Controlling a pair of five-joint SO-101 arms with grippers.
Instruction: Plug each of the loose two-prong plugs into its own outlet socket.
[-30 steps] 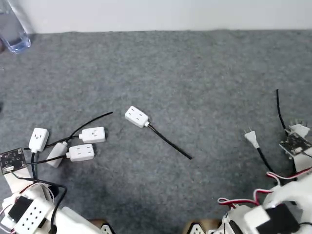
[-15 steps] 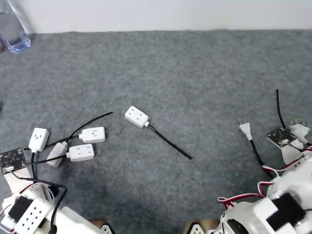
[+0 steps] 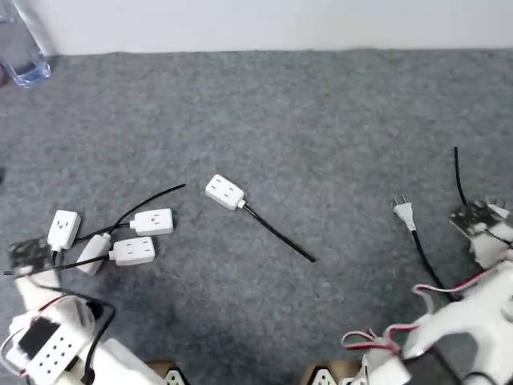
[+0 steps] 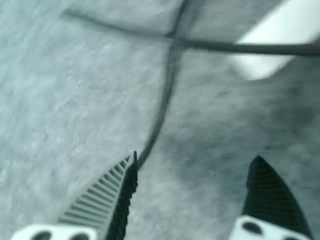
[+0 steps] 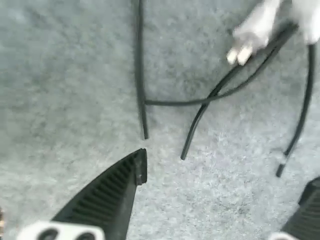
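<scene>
Sockets first: five white outlet sockets (image 3: 224, 192) are sitting on the grey carpet (image 3: 337, 112), one alone in the middle and four bunched beside the left arm (image 3: 48, 345). Any print on them is too small to read. Left gripper (image 4: 195, 159) is hanging wide open over a black cord (image 4: 162, 110), gripping nothing. Right gripper (image 5: 227, 167) is gaping too, empty, above loose cord ends. Two-prong plug (image 3: 403, 210) is lying near the right arm (image 3: 473, 313), and the right wrist view is catching its prongs close up.
</scene>
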